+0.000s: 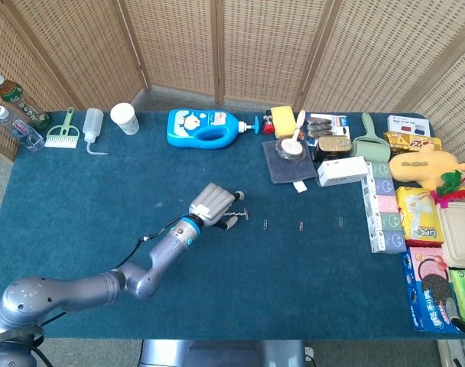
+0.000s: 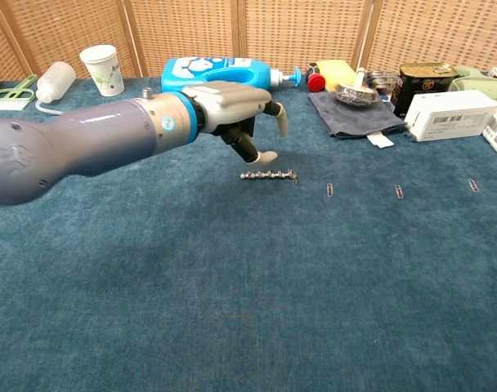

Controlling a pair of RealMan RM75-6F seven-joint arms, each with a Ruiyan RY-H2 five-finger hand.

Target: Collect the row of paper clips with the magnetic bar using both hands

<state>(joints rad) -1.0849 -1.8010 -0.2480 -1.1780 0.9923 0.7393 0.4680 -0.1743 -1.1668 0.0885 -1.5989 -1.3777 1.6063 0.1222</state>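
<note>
The magnetic bar (image 2: 269,174), a short silvery beaded rod, lies flat on the blue table cloth (image 2: 232,294); in the head view the bar (image 1: 239,216) sits just right of my left hand. My left hand (image 2: 232,106) hovers above and left of the bar, fingers spread, holding nothing. A row of three paper clips (image 2: 331,190) (image 2: 400,192) (image 2: 473,185) lies to the right of the bar, the nearest clip (image 1: 265,225) a short gap from the bar's right end. Whether a clip hangs on that end I cannot tell. My right hand just shows at the bottom-right corner of the head view.
A blue detergent bottle (image 1: 206,126), a paper cup (image 1: 125,118) and a squeeze bottle (image 1: 93,124) stand along the back. A grey cloth (image 1: 287,164) with a steel-wool scrubber, a white box (image 1: 343,170) and packaged goods (image 1: 424,218) crowd the right side.
</note>
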